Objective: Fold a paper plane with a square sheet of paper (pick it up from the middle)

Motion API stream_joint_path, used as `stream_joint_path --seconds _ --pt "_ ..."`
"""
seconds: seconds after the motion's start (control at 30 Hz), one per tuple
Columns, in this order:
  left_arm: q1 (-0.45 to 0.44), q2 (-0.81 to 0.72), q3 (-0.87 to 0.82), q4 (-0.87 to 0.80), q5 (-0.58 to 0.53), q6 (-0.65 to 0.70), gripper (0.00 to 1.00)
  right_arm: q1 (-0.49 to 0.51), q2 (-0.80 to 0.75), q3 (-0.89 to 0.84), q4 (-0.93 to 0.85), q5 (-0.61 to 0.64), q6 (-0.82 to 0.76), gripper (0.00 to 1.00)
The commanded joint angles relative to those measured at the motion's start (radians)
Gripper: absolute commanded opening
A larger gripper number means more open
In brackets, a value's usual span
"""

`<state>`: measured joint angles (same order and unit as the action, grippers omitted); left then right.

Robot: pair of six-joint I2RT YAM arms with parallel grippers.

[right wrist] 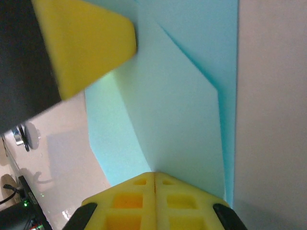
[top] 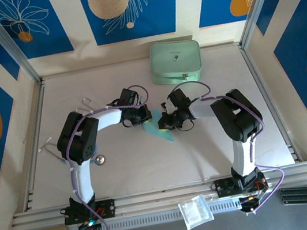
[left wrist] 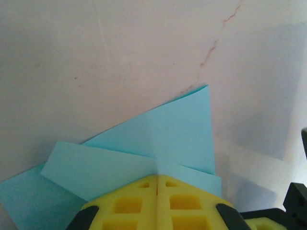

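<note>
The square sheet of paper [top: 160, 129] is sky-blue and folded into overlapping flaps with a pointed corner, between the two arms at mid-table. In the left wrist view the paper [left wrist: 168, 129] spreads out from my left gripper [left wrist: 157, 176], whose yellow jaws are pressed together on its edge. My right gripper [right wrist: 155, 174] is likewise shut on the paper [right wrist: 177, 120], with creases running into its tips. From above, the left gripper [top: 144, 118] and right gripper [top: 164, 124] face each other closely. A left finger [right wrist: 86, 43] shows in the right wrist view. The paper plane as a narrow dart is out of view.
A mint-green case [top: 175, 62] stands at the back of the table. A small round metal piece [top: 99, 158] lies by the left arm. White hooks [top: 47, 146] sit at the left. A clear plastic bag [top: 195, 210] rests on the front rail.
</note>
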<state>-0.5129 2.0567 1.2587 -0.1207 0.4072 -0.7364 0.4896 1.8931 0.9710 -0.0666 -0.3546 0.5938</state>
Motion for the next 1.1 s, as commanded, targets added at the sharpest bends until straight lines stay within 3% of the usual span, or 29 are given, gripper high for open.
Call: stream_joint_path --seconds 0.0,0.5,0.77,0.9,1.07 --pt "0.002 0.083 -0.032 -0.135 -0.119 -0.008 0.03 0.001 -0.041 -0.09 -0.11 0.01 -0.026 0.0" --pt "0.003 0.08 -0.023 -0.119 -0.096 0.0 0.02 -0.018 -0.231 -0.348 -0.075 0.024 0.037 0.0" --pt "0.002 0.046 -0.005 -0.053 -0.006 0.001 0.05 -0.029 -0.35 -0.321 -0.118 0.057 0.028 0.0" --pt "0.002 -0.006 0.037 -0.009 0.059 -0.027 0.14 -0.032 -0.417 -0.263 -0.103 0.092 0.049 0.03" --pt "0.009 -0.11 0.043 0.057 0.045 -0.085 0.36 -0.047 -0.382 -0.182 -0.079 0.105 0.065 0.18"
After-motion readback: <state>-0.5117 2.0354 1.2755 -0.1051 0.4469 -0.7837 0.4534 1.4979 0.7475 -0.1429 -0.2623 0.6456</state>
